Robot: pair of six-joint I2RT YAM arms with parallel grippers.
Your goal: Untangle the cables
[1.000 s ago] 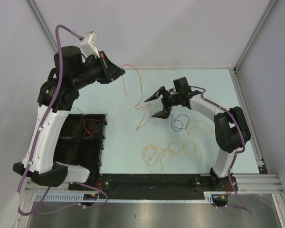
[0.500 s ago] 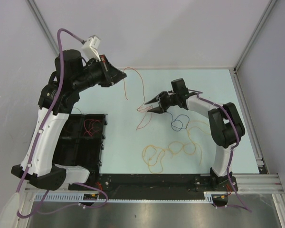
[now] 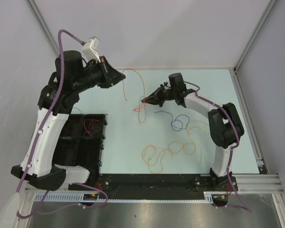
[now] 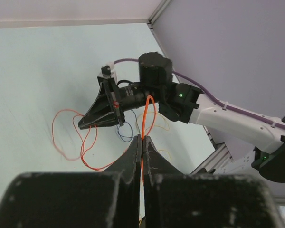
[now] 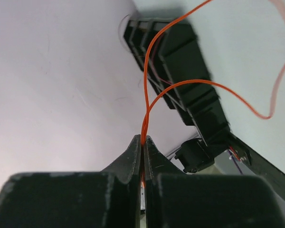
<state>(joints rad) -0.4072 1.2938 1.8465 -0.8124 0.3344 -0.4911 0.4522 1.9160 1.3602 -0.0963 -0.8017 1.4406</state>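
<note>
Two closed pincers, the left gripper [image 3: 118, 76] and the right gripper [image 3: 145, 100], each pinch one thin orange-red wire [image 3: 143, 85] arching between them. A curly dark blue wire [image 3: 176, 124] and yellow-orange wire loops [image 3: 154, 154] lie nearer the right gripper on the pale green table [image 3: 204, 85].

White arms [image 3: 45, 137] carry purple hoses [image 3: 60, 47], black grippers [image 3: 143, 100].

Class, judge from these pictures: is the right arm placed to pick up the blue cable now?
Probably not yet. The blue cable lies on the table close beside that arm, seemingly within range, but the right gripper is shut on the red cable and would have to let go first.
</note>
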